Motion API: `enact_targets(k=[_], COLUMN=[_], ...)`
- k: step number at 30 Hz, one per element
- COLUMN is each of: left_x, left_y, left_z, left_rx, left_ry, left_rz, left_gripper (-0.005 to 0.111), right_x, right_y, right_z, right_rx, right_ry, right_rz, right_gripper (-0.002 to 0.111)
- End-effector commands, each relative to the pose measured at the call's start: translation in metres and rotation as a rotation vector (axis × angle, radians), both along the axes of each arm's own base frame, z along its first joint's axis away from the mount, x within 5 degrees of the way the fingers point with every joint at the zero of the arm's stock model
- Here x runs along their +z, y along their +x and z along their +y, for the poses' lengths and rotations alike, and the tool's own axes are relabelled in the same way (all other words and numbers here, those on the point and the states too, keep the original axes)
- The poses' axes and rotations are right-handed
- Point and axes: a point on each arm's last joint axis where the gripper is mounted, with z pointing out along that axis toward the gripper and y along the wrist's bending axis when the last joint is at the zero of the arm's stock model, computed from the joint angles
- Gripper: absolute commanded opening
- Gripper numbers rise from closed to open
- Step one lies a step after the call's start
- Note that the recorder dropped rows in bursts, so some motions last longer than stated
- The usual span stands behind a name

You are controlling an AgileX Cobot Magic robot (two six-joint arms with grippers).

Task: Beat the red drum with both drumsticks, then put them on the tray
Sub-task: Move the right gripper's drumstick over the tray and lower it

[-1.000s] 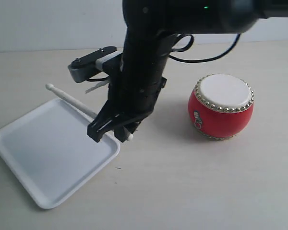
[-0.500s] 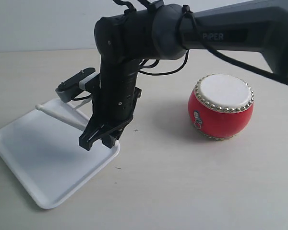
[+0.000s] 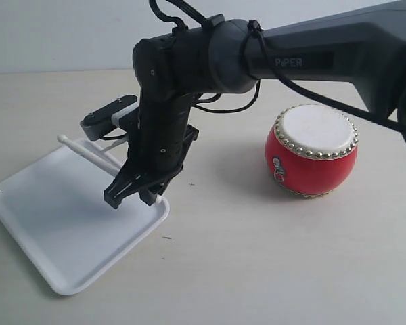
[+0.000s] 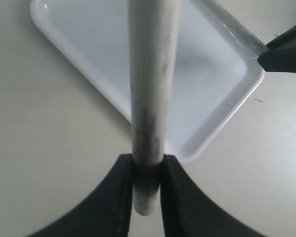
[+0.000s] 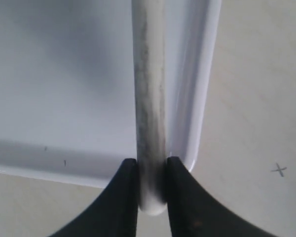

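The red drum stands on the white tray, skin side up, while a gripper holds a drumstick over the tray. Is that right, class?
No. The exterior view shows the red drum on the table, apart from the tray. The rest holds: skin side up, and the right gripper holds a drumstick over the tray.
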Motion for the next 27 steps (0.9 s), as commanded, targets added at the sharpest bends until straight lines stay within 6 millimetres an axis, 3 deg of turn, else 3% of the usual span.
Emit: enact_targets(k=[1, 8, 27], left_x=[0.000, 0.000, 0.000], left_y=[-0.002, -0.002, -0.002], left_z=[0.001, 0.001, 0.001], left_rx=[0.005, 0.002, 0.002], left_ry=[0.008, 0.012, 0.012], left_rz=[0.001, -0.001, -0.001], left_gripper=[0.000, 0.000, 0.000], right_x=[-0.004, -0.019, -0.025], right_y=[0.001, 0.000, 0.002], right_z=[0.002, 0.001, 0.004], right_rx=[-0.037, -0.034, -0.070], right_ry=[-0.001, -0.044, -0.015], right_rz=[0.005, 0.050, 0.036], right_gripper=[0.000, 0.000, 0.003])
